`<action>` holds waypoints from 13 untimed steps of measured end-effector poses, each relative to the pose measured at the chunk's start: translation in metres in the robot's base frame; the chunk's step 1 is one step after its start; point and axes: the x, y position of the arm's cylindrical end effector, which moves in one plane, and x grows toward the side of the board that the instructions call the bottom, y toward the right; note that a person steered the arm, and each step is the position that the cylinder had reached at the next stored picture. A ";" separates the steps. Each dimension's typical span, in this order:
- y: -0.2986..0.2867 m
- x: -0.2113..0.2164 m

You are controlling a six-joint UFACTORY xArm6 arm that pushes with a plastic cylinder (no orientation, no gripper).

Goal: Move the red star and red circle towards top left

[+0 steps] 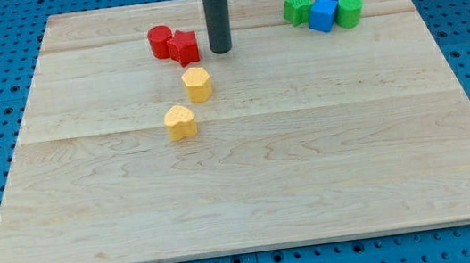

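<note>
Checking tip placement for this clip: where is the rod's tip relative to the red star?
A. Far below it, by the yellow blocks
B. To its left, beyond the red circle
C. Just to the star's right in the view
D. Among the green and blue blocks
C: my tip stands close on the view's right of the red star, with the red circle on the star's left.

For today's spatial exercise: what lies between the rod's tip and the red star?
Nothing: in the camera view, my tip stands just right of the red star, with only a bare sliver of board between.
</note>
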 end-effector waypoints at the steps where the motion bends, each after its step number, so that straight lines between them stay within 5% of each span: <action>1: -0.046 -0.012; 3: -0.027 -0.041; 5: 0.016 0.019; 7: -0.084 -0.031; 9: -0.007 -0.015; 11: -0.125 -0.013; 13: -0.081 0.017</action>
